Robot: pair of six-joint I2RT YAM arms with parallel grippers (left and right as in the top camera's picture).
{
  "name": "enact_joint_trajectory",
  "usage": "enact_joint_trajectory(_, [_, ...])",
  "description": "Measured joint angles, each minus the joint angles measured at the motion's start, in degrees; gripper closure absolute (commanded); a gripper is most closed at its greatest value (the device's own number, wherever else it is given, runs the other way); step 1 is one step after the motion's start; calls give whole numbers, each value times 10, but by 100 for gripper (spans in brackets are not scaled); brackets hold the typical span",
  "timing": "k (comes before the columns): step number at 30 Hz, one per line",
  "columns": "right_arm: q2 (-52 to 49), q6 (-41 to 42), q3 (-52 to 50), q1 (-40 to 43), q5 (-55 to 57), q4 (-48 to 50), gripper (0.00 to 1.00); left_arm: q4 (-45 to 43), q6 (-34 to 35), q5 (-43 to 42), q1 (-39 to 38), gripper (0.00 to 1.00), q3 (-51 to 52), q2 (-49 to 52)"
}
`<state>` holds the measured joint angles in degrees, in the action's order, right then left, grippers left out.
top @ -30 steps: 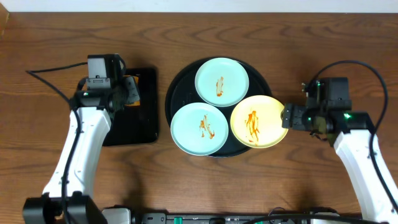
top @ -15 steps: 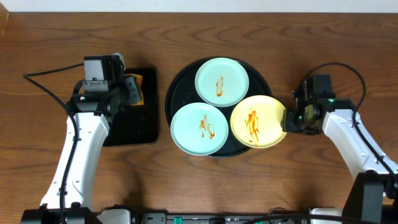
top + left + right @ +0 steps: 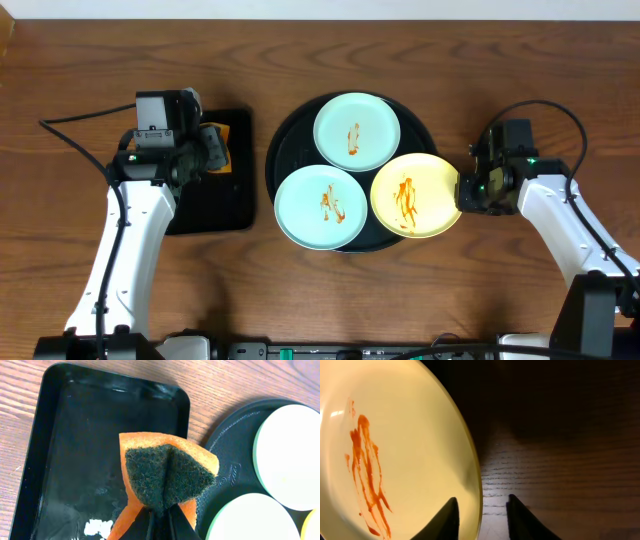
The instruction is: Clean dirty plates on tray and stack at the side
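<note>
Three plates lie on the round black tray (image 3: 285,140), each streaked with orange-red sauce: a mint one (image 3: 357,131) at the back, a mint one (image 3: 320,206) front left, a yellow one (image 3: 415,194) front right. My right gripper (image 3: 462,190) is at the yellow plate's right edge. In the right wrist view its jaws (image 3: 481,510) straddle the rim of the yellow plate (image 3: 410,450), one finger over the plate, the other still apart from the rim. My left gripper (image 3: 160,520) is shut on an orange sponge (image 3: 167,472) with a dark scouring face, held above the smaller black tray.
A smaller rectangular black tray (image 3: 215,205) with wet patches lies left of the round tray, under my left arm. Bare wooden table (image 3: 520,80) surrounds both trays. Cables run from each arm across the table.
My right gripper has come down at the yellow plate's edge and its jaws have narrowed around the rim. The left arm with the sponge has barely moved.
</note>
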<state>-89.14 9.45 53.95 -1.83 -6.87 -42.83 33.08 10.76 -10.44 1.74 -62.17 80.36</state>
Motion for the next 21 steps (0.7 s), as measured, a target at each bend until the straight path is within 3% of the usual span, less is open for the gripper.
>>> enact_joint_trajectory(10, [0,-2,0,0,0,1,98,1,0,-14,-4,92,0,0])
enact_joint_trajectory(21, [0,0,0,0,0,2,99,-2,0,-17,-39,92,0,0])
